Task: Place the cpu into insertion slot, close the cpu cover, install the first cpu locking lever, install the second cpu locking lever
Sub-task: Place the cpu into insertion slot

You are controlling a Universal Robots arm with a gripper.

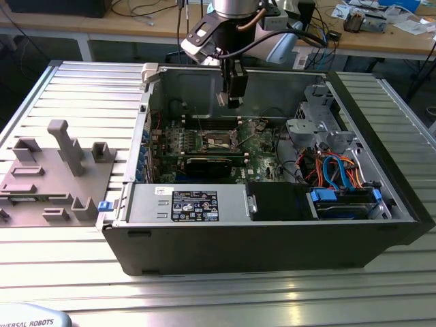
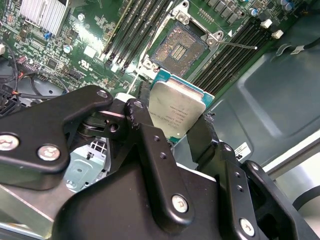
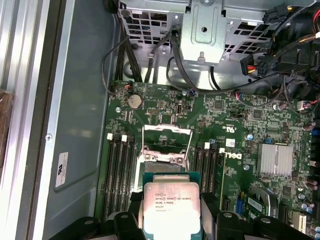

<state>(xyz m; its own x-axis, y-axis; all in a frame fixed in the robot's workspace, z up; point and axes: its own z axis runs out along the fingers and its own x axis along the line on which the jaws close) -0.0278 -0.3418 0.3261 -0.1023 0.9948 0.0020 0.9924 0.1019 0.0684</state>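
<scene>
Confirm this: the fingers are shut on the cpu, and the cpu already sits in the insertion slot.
Not so: the cpu is not in the insertion slot. The fingers are shut on it, but the second wrist view shows it held clear of the slot, whose dark centre lies bare.

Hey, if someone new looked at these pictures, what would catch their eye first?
The gripper holds the cpu, clamped by its edges above the green motherboard. Near it in the second wrist view lies the open insertion slot, inside the dark computer case.
</scene>
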